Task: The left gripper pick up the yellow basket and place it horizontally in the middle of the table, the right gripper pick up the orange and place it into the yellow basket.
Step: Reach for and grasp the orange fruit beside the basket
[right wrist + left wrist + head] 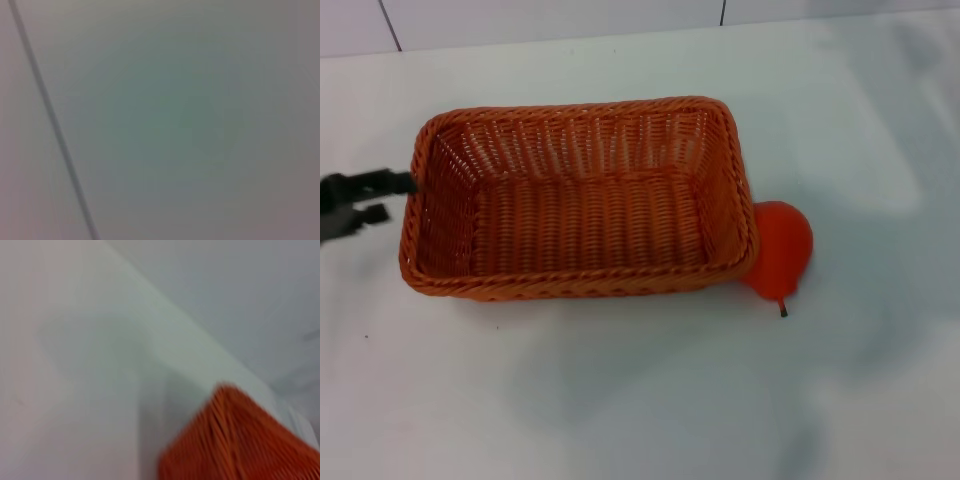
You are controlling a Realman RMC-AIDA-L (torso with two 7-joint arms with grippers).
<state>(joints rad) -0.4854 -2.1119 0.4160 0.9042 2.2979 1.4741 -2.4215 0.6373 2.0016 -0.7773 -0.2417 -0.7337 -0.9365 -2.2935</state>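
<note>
Orange (782, 247) half hidden behind yellow basket (578, 196); left pincer (365, 203) at rim

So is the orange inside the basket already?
No, it is out. The orange sits on the table against the yellow basket at its right end, and the basket holds nothing.

I count one basket (580, 200), one orange (782, 245) on its far side from the gripper, one gripper (365, 200) in view, all on one table (640, 400).
</note>
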